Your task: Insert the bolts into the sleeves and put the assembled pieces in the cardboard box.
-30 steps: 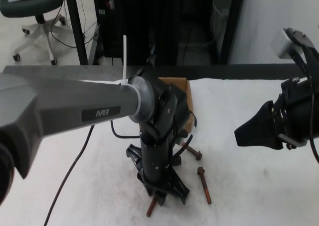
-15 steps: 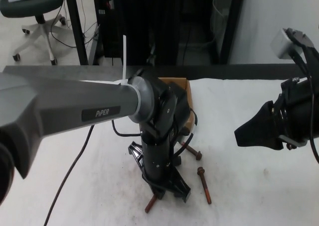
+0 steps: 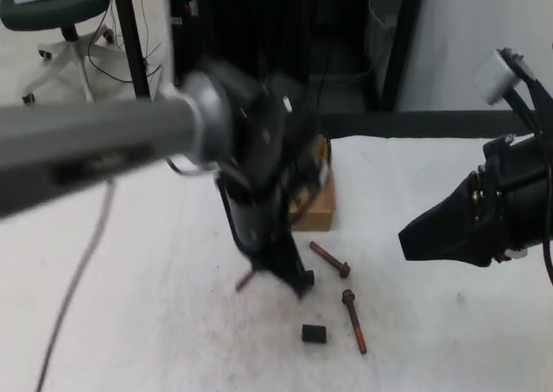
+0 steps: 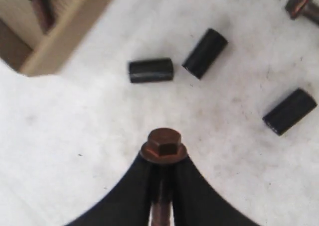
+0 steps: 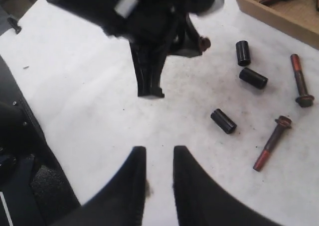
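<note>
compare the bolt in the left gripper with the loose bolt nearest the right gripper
The held bolt is clamped in the left gripper; the loose bolt lies flat on the bench, untouched. The held bolt's shank is mostly hidden; the loose bolt shows full length. Both are rusty, hex-headed, sleeveless.

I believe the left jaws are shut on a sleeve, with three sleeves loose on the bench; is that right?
Not quite: the left wrist view shows the left gripper shut on a bolt, not a sleeve; three sleeves lie loose on the bench.
</note>
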`<state>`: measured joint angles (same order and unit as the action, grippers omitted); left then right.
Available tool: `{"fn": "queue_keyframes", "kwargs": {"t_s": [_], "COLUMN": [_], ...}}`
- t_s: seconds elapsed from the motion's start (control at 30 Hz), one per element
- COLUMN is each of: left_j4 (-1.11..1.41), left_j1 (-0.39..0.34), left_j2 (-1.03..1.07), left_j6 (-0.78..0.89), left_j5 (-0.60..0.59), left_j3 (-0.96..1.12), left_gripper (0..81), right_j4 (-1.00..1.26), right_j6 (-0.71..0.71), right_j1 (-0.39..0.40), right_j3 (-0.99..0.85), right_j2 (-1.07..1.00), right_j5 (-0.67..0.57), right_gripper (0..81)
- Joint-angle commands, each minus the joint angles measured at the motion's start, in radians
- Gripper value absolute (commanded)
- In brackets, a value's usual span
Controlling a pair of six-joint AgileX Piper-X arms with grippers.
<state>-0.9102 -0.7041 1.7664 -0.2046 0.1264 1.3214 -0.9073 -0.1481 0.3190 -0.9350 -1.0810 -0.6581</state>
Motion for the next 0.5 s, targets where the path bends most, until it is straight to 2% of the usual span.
{"fn": "queue_keyframes", "kwargs": {"t_s": [0.0,0.2,0.37,0.47], "left_j4": [0.031,0.083,0.194,0.290], "left_j1": [0.024,0.044,0.064,0.077], "left_j2": [-0.146,-0.385,-0.663,-0.834], "left_j6": [-0.012,0.051,0.126,0.189], "left_j5": [0.007,0.007,-0.014,-0.015], "left_j3": [0.004,-0.077,-0.249,-0.374], "left_gripper": [0.2,0.2,0.2,0.2], "right_j4": [0.010,0.054,0.058,0.059], "right_j6": [-0.057,-0.122,-0.179,-0.269], "right_j1": [-0.002,0.002,0.057,0.126], "right_j3": [-0.011,-0.011,-0.011,-0.011], "right_j2": [0.009,-0.011,-0.115,-0.212], "right_j5": [-0.028,0.014,0.128,0.214], "right_gripper": [18.6,20.2,34.0,35.4]}}
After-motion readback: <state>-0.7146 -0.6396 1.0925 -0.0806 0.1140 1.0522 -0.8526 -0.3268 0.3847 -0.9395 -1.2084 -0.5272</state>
